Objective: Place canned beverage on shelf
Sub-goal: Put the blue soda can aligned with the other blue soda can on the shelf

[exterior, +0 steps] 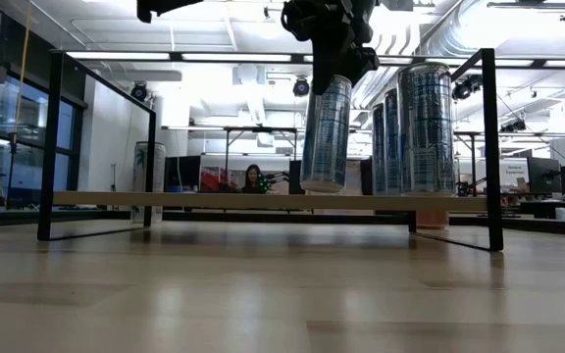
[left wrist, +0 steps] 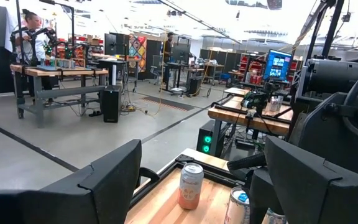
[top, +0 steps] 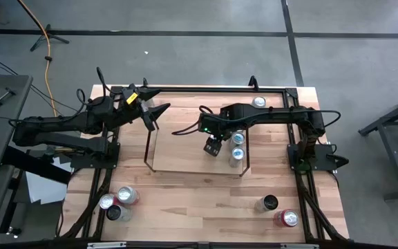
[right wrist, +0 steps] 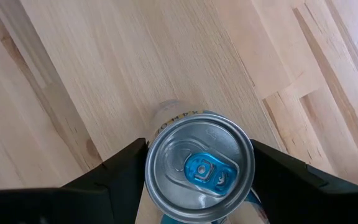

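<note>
right gripper (top: 213, 147) clamped on can (exterior: 326, 132), can hanging upright just above shelf (top: 178, 159), bottom not yet touching board in my low view. three cans (top: 238, 145) already standing on shelf at 3 o'clock of held one, near.

my worries: release from height, tall can may bounce or tip. drift toward 3 o'clock would knock neighbours. finger swing on exit could clip them too.

left gripper (top: 154, 111) fingers apart, empty, waiting off shelf's 11 o'clock corner.
</note>
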Controlling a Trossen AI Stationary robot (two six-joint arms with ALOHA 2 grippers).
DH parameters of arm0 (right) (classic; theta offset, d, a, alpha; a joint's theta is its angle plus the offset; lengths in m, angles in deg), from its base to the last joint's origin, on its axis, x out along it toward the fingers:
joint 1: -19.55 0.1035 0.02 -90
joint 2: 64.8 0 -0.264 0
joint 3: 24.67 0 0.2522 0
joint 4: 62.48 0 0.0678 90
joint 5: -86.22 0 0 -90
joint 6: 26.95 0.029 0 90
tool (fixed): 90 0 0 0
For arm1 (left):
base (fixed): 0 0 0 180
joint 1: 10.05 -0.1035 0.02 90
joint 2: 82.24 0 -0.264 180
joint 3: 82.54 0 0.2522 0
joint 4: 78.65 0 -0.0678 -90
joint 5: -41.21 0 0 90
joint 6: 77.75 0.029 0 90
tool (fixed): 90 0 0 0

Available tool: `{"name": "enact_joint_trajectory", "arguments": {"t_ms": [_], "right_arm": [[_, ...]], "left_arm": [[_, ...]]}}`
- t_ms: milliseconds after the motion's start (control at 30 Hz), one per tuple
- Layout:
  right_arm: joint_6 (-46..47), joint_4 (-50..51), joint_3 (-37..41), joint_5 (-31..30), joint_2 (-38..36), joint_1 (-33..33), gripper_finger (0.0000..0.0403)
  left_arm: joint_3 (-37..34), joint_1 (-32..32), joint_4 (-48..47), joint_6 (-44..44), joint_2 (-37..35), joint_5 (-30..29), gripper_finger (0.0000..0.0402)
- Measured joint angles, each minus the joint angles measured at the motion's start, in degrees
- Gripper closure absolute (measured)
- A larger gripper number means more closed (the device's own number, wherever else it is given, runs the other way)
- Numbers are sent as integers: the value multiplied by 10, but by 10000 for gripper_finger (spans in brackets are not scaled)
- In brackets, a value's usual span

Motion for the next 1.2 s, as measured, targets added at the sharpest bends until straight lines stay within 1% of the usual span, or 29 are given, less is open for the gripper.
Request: {"name": "enact_joint_trajectory", "arguments": {"t_ms": [400,500,733,933,1033,1200], "right_arm": [[9,0,0,0,0,0,153],[14,0,0,0,0,0,140],[14,-1,-2,1,-1,0,97],[13,-2,-2,-3,-1,-1,85],[-12,-2,-1,3,-1,-5,84],[-102,-2,-2,33,-1,-14,84]], "left_arm": [[0,0,0,0,0,0,103],[0,0,0,0,0,0,103],[0,0,-1,0,0,0,103],[0,0,-1,0,0,0,103],[0,0,-1,0,0,0,103],[0,0,0,0,0,0,103]]}}
